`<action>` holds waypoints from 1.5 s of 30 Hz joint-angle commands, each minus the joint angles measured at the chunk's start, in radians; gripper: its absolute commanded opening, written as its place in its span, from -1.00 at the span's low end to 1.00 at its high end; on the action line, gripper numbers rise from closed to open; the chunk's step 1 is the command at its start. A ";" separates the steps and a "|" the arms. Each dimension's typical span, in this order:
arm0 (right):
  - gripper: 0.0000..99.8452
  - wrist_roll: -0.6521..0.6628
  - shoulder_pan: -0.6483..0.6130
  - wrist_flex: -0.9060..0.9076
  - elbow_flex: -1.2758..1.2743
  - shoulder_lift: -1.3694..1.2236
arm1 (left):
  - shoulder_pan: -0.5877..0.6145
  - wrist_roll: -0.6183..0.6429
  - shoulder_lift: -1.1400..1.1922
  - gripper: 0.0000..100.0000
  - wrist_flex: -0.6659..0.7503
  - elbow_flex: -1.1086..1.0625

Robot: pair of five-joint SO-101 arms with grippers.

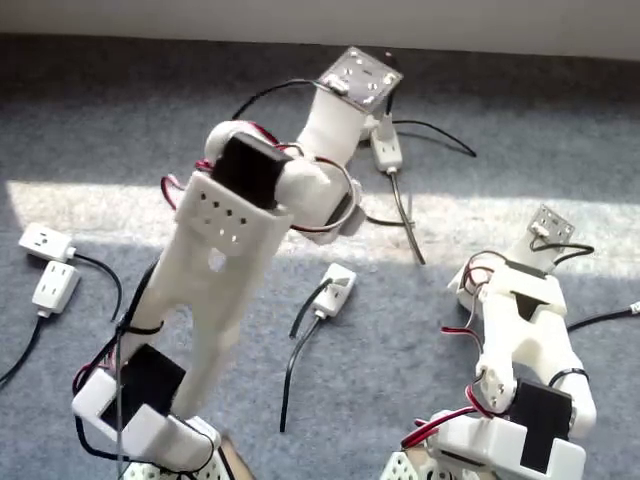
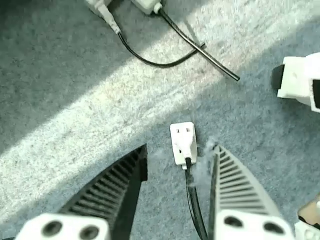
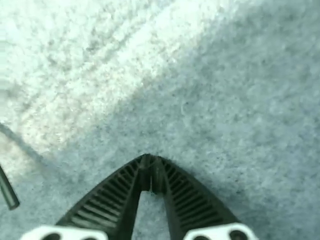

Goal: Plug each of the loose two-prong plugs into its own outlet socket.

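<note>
A white outlet block (image 2: pixel 182 142) lies on the grey carpet with a black-corded plug (image 2: pixel 186 151) on its near end; it also lies mid-floor in the high view (image 1: pixel 335 285). My left gripper (image 2: pixel 178 149) hangs open well above it, and the block sits between the two fingers in the left wrist view. The left arm (image 1: pixel 230 230) rises over the middle of the scene. My right gripper (image 3: pixel 150 161) is shut on nothing, pointing at bare carpet. The right arm (image 1: pixel 520 310) stands folded at the right.
Two white outlets (image 1: pixel 45 240) (image 1: pixel 55 285) with cords lie at the far left. Another white outlet (image 1: pixel 388 150) lies at the back, its black cord (image 1: pixel 405 215) running forward. A sunlit band (image 1: pixel 100 205) crosses the carpet.
</note>
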State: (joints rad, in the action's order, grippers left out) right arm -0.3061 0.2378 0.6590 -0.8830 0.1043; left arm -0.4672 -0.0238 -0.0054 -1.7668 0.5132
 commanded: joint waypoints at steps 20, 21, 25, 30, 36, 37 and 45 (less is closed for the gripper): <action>-0.71 0.463 -0.410 0.447 0.035 0.717 | 0.656 0.084 -0.915 -0.57 0.135 -0.912; -0.70 0.463 -0.430 0.479 0.036 0.716 | 0.684 0.084 -0.915 -0.57 0.187 -1.006; -0.70 0.516 -0.503 0.555 0.038 0.687 | 0.722 0.086 -0.921 -0.57 0.394 -1.314; -0.70 0.632 -0.605 0.576 0.038 0.656 | 0.722 0.143 -0.917 -0.57 0.580 -1.540; -0.70 0.664 -0.753 0.567 0.005 0.648 | 0.722 0.175 -0.920 -0.57 0.647 -1.633; -0.70 0.663 -0.769 0.541 -0.008 0.650 | 0.722 0.175 -0.920 -0.57 0.658 -1.646; -0.70 0.660 -0.789 0.274 -0.189 0.648 | 0.717 0.173 -0.918 -0.57 0.813 -1.739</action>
State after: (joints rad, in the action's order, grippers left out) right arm 0.3445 -0.5386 1.0073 -1.0518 0.7534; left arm 0.2478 0.1419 -0.9122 -1.0027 -1.2206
